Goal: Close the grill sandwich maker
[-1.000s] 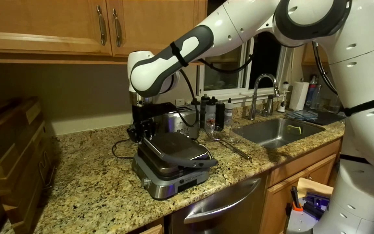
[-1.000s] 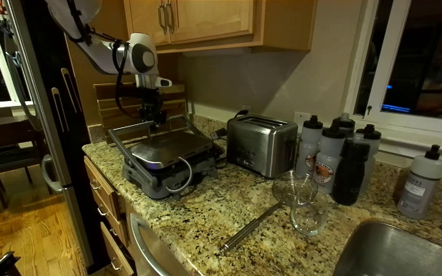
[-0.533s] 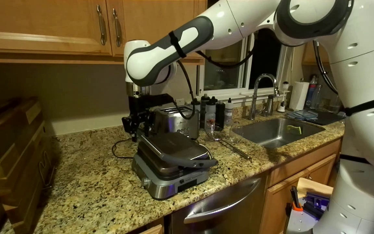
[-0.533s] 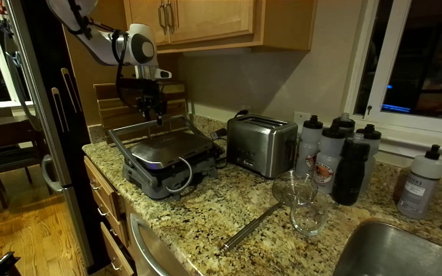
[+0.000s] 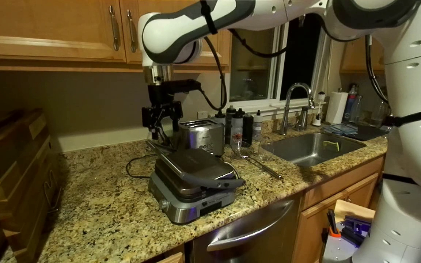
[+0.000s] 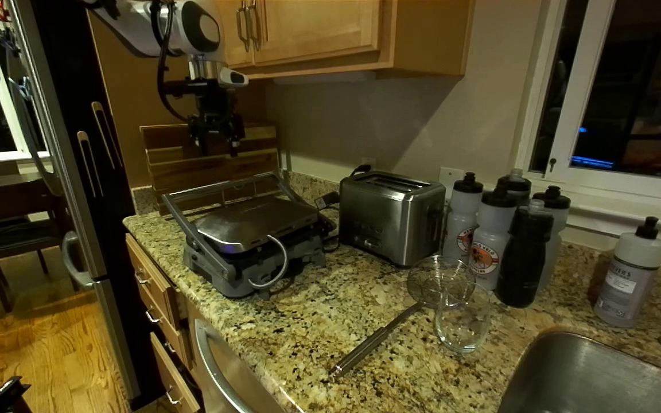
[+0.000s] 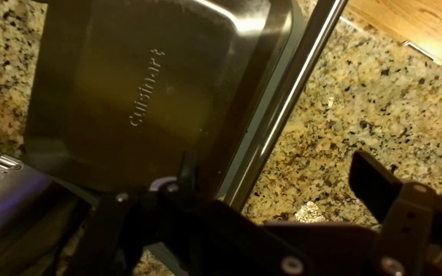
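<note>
Below the spread, black two-fingered end effector point(image 7: 274, 168), the boxy silver-grey press grill point(image 5: 196, 182) looks closed; rise straight, snagging nothing.

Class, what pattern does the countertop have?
The countertop is speckled, with tan and cream tones and black flecks; it shows best in the wrist view.

Grill sandwich maker point(image 5: 196, 179) is silver-grey. Surface point(image 5: 115, 204) is speckled tan and black. Gripper point(image 7: 273, 161) is black, arm point(image 5: 269, 16) white and dark grey.
</note>
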Available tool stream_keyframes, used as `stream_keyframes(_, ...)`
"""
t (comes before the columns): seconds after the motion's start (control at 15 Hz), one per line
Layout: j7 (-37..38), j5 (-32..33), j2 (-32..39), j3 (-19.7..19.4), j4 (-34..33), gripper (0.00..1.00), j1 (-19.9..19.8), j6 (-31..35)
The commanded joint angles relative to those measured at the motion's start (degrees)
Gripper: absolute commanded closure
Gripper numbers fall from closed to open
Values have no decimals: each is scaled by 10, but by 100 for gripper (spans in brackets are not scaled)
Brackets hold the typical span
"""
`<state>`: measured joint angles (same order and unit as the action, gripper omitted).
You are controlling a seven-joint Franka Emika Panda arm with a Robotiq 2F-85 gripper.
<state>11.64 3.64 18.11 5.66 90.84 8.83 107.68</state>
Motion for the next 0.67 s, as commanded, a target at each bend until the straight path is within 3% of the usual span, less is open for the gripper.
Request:
stream_keyframes(0.0,-10,1,-82,-4,47,0,-3,-39)
stream_keyframes(0.33,31,0,-145,-13,90,0,-12,-28)
stream_keyframes(0.4,11,0,-102,-7,41,0,-10,-37)
stream_keyframes(0.6,10,0,-104,-7,41,0,-11,-36)
